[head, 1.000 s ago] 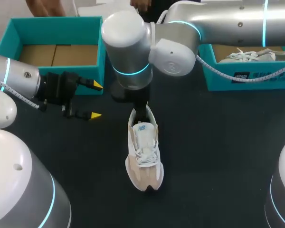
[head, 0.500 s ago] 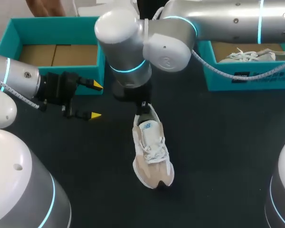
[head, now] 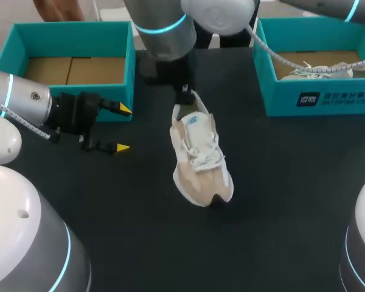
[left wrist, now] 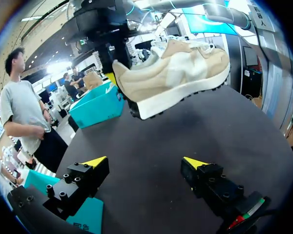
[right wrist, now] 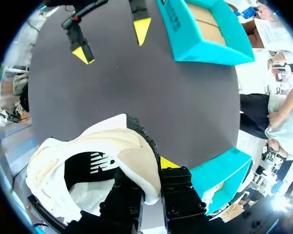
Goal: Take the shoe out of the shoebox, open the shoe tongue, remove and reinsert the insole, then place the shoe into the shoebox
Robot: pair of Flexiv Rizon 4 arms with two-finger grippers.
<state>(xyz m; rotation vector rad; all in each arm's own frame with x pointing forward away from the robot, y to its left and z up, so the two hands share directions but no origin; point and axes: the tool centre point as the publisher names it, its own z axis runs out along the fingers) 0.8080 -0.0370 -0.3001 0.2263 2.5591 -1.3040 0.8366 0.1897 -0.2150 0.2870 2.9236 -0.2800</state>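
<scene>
A beige and white shoe point(head: 201, 158) hangs above the dark table, toe pointing toward the front. My right gripper point(head: 184, 97) is shut on its heel collar. In the right wrist view one yellow-tipped finger sits outside the heel and the other inside the shoe point(right wrist: 107, 151), at the right gripper point(right wrist: 149, 178). The left wrist view shows the shoe point(left wrist: 176, 73) clear of the table, ahead of my left gripper point(left wrist: 145, 162). The left gripper point(head: 123, 128) stands open and empty beside the left teal shoebox point(head: 73, 27).
The left shoebox holds only cardboard-coloured lining. A second teal shoebox point(head: 316, 97) at the back right holds another pale shoe point(head: 316, 67). Bare dark table lies between the boxes and toward the front.
My right gripper closed on the heel and raised the shoe off the table, lifting it almost straight up. The left arm has not moved.
</scene>
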